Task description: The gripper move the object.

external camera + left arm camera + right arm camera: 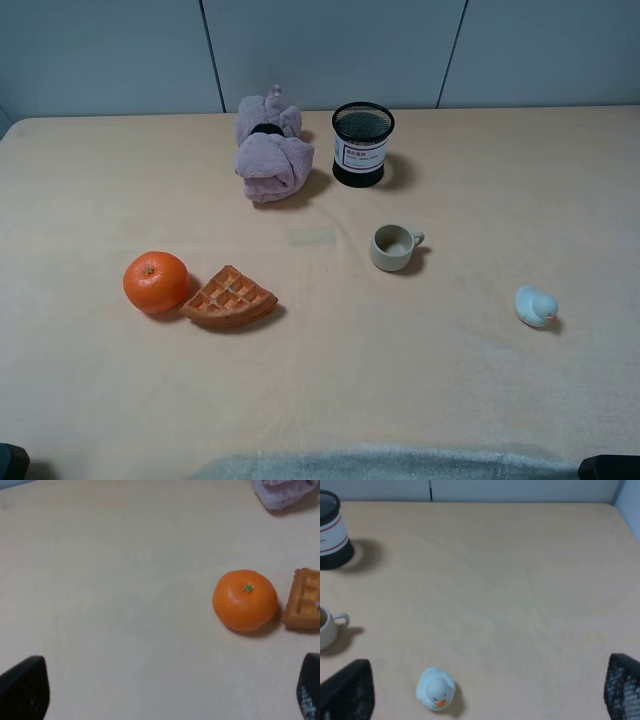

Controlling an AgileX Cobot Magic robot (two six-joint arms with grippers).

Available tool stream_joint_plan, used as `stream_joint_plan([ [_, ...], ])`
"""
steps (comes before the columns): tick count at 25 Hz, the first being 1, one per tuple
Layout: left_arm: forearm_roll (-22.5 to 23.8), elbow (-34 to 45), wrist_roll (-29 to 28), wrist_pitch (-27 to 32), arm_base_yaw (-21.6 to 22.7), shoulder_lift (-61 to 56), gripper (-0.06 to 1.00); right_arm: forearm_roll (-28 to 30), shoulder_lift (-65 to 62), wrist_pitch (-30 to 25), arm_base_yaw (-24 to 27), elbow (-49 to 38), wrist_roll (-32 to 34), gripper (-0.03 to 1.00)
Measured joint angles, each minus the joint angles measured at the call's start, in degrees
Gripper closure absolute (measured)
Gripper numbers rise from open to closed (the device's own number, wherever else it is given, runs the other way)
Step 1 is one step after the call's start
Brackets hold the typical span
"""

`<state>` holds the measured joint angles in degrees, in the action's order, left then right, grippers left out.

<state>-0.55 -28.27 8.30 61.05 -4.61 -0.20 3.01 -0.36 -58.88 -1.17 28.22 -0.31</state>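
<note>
Upper centre of the exterior high view: black wire-mesh pen cup (362,144), cylindrical, white label with red marks, upright on the matte beige worktop (470,380). Crumpled mauve towel (268,150) just left of it; small grey-beige mug (394,247) below. Glossy orange (155,282) touching a gridded waffle wedge (229,297). Pale blue duck (535,306) at right. Label print unreadable. Arms barely visible in the exterior high view. Left pincer (170,690) wide open, empty, only fingertips in frame. Right pincer (487,690) also spread wide, holding nothing, tips cropped.
</note>
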Motion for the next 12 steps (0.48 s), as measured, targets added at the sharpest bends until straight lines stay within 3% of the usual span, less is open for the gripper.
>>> stream_joint_plan([
  [12, 0.0, 0.0, 0.0, 0.0, 0.0, 0.0, -0.05, 0.0, 0.0, 0.0, 0.0, 0.0, 0.0, 0.28],
])
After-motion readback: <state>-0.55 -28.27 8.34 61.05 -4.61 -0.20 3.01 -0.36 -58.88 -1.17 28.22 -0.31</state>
